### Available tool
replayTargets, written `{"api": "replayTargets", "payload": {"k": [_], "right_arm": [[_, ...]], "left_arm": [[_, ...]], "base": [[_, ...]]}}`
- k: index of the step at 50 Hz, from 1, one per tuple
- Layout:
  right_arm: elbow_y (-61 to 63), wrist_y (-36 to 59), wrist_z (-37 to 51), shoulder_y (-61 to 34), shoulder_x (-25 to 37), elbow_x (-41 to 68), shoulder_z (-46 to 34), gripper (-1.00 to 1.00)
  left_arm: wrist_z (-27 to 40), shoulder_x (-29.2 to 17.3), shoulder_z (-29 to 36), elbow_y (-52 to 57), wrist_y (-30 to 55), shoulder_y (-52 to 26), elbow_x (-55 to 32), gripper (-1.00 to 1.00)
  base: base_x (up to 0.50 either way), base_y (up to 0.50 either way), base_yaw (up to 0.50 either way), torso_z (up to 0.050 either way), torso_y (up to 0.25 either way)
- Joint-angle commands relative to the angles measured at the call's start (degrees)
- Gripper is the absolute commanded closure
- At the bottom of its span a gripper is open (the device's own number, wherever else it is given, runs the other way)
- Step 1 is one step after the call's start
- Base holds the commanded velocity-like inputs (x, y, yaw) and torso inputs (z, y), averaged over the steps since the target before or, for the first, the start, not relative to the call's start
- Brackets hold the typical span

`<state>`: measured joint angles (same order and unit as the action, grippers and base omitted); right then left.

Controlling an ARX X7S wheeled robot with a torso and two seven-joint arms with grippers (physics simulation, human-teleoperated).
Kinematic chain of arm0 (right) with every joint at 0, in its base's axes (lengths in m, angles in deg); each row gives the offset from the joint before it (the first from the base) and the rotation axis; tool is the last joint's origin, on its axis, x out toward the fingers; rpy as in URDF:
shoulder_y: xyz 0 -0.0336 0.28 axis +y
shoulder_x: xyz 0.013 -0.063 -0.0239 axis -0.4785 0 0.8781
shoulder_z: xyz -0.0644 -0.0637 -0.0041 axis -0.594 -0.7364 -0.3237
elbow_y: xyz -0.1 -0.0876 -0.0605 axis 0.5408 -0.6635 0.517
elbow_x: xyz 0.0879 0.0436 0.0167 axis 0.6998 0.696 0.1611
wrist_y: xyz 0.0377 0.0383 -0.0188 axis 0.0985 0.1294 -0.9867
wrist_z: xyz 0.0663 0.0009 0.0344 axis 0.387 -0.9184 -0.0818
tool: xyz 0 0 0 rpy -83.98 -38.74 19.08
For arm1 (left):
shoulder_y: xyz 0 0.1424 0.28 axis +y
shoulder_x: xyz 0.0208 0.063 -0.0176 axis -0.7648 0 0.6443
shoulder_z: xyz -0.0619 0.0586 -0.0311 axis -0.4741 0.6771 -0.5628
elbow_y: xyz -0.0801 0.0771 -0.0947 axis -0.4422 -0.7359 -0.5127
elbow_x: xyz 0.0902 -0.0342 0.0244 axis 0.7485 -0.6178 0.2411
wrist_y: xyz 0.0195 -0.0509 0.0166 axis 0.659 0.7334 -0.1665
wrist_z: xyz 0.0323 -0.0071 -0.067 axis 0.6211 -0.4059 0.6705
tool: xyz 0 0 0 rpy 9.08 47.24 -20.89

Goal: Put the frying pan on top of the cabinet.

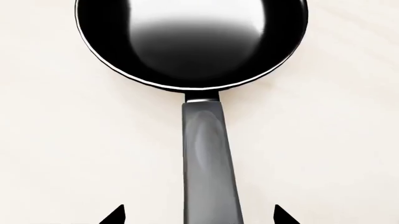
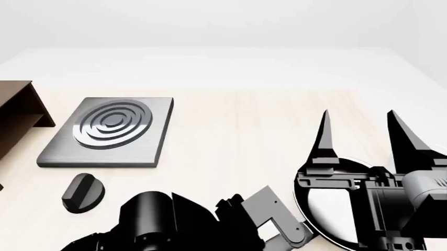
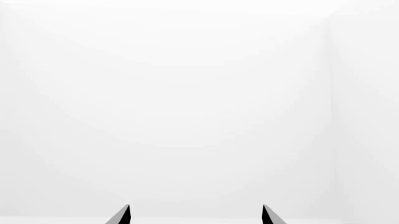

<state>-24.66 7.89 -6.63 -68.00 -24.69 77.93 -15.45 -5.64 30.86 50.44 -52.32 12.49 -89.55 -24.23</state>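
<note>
The frying pan (image 1: 190, 42) lies flat on the pale wooden table, and its long dark grey handle (image 1: 209, 158) runs toward my left gripper (image 1: 199, 214). That gripper is open, one fingertip on each side of the handle and clear of it. In the head view the pan (image 2: 325, 208) shows at the lower right, partly hidden behind my right gripper (image 2: 357, 116). The right gripper is open and empty, raised with its fingers pointing up; it also shows in the right wrist view (image 3: 195, 212). The dark brown cabinet (image 2: 18, 112) stands at the far left edge.
A flat grey stove plate (image 2: 112, 130) with concentric rings lies right of the cabinet. A small black knob (image 2: 82, 192) sits in front of it. My left arm (image 2: 175, 225) fills the lower middle of the head view. The right wrist view faces a white wall.
</note>
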Motion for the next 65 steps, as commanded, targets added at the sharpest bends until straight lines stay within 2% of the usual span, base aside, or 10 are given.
{"api": "replayTargets", "payload": {"k": [1,18,32,33,52,56,60,65], "right_arm": [[-0.1,-0.6,0.4,0.3,0.4,0.3,-0.2,-1.00],[-0.2,-1.0,0.9,0.1,0.9,0.5,-0.9,-1.00],[-0.2,-0.9,1.5,-0.2,1.3,1.0,-1.2,-1.00],[-0.2,-1.0,1.5,-0.1,1.3,1.0,-1.2,-1.00],[-0.7,-1.7,2.0,-0.1,1.7,1.1,-2.0,-1.00],[-0.5,-1.7,2.2,-0.1,1.9,1.3,-1.8,-1.00],[-0.2,-1.6,2.5,-0.2,2.1,1.5,-1.7,-1.00],[0.0,-1.6,2.7,-0.2,2.3,1.6,-1.7,-1.00]], "left_arm": [[-1.3,0.7,2.6,-1.9,-1.1,1.2,1.1,-1.00],[-1.6,2.0,3.6,-6.0,-0.1,1.8,-0.8,-1.00],[1.9,3.6,2.1,-11.3,1.4,1.4,-2.6,-1.00],[2.9,3.7,1.6,-11.7,1.2,1.6,-2.6,1.00],[3.8,2.8,3.2,-10.3,-1.0,1.7,-2.1,1.00],[7.3,1.7,-0.2,-7.0,-0.8,1.2,-4.5,1.00],[11.6,-1.1,-3.3,-2.3,0.0,-0.3,-6.7,1.00],[12.7,-5.7,-6.5,1.6,0.1,-0.7,-9.1,1.00]], "base": [[0.00,0.00,0.00,0.000,0.000],[0.00,0.00,0.00,0.000,0.000],[0.00,0.00,0.00,0.000,0.000],[0.00,0.00,0.00,0.000,0.000],[0.00,0.00,0.00,0.000,0.000],[0.00,0.00,0.00,0.000,0.000],[0.00,0.00,0.00,0.000,0.003],[0.00,0.00,0.00,0.000,0.002]]}}
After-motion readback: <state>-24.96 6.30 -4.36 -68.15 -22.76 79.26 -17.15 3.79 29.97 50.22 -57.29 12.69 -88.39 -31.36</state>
